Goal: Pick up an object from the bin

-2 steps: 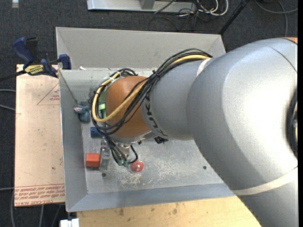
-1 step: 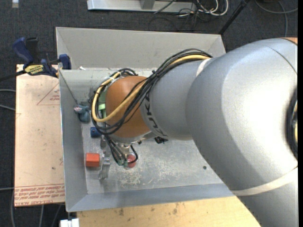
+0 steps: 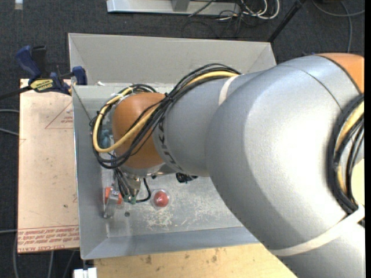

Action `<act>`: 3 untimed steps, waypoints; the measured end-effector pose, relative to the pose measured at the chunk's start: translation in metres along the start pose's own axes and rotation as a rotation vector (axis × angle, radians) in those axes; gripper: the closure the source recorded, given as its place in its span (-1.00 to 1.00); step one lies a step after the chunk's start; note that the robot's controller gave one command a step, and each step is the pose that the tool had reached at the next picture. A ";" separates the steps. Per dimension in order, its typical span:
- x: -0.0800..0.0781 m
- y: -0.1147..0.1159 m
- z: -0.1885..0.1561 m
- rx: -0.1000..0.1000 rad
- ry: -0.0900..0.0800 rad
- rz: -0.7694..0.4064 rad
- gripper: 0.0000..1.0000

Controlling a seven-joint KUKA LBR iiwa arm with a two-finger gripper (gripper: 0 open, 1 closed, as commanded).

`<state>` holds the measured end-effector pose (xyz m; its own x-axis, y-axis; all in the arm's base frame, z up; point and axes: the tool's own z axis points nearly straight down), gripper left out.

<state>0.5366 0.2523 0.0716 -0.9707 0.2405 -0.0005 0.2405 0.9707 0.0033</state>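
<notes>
Grey arm (image 3: 278, 155) hangs jaws between red ball (image 3: 160, 199) and orange piece (image 3: 109, 194).

Arm (image 3: 261, 155) fills most of the bin (image 3: 174, 237).
Bare floor (image 3: 197, 210) right of the red ball (image 3: 160, 199); side wall (image 3: 87, 172) close left.

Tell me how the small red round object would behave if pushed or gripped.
The small red round object looks ball-like, so it would probably roll across the bin floor if nudged. Its rounded sides may slip out of a pinch. It lies apart from the end effector, so nothing seems to brace it.
</notes>
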 end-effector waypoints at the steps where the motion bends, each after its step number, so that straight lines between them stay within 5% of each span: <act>1: -0.001 -0.001 0.000 0.001 0.000 0.004 1.00; 2: -0.036 -0.009 -0.142 -0.004 -0.009 0.030 1.00; 3: -0.034 -0.010 -0.137 0.002 -0.001 0.028 1.00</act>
